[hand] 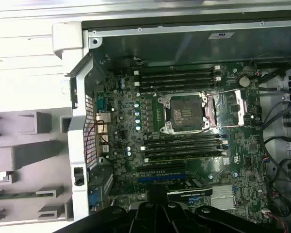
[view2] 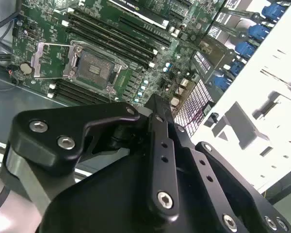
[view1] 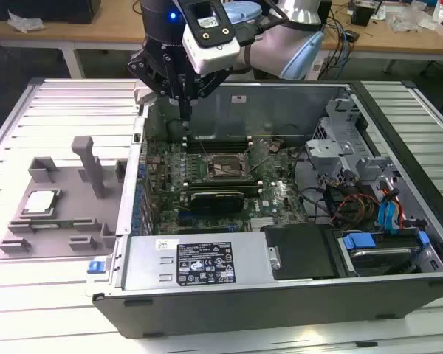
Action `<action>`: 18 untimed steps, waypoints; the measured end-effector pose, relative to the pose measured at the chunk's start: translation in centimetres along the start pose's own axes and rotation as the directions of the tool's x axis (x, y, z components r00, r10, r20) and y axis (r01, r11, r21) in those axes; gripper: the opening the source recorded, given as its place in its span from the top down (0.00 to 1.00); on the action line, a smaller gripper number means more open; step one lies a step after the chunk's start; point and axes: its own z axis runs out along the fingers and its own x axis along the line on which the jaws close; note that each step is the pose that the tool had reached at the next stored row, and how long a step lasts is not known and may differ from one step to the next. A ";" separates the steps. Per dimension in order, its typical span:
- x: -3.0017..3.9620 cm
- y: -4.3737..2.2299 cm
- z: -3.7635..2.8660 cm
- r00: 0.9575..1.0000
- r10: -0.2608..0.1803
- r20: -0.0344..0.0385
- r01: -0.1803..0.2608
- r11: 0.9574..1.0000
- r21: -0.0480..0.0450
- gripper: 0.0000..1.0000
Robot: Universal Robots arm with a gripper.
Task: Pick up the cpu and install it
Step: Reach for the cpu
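The cpu (view1: 40, 201), a small silvery square, lies in a grey fixture (view1: 81, 221) on the slatted table at the exterior view's left, outside the open computer case. My gripper (view1: 186, 116) hangs over the case's back left corner, well away from the cpu, above the motherboard (view1: 170, 181). Its black fingers look shut with nothing between them in both wrist views (view2: 154, 101) (hand: 155, 195). The dark square socket (view1: 225, 168) (view2: 94, 65) (hand: 184, 114) sits uncovered, its metal latch plate (hand: 235, 107) folded aside.
A long black card (view1: 218, 198) lies in front of the socket. A power supply (view1: 199, 262), a drive cage (view1: 340, 147) and red and blue cables (view1: 387, 214) crowd the case's front and right. The case's metal walls (view1: 136, 158) surround the board.
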 end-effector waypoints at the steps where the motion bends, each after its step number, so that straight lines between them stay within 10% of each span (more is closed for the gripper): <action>1: 0.00 0.00 0.00 1.000 0.000 0.000 0.000 1.000 0.000 0.89; 18: 1.09 -0.08 -0.03 1.000 0.000 0.000 0.000 1.000 0.000 0.89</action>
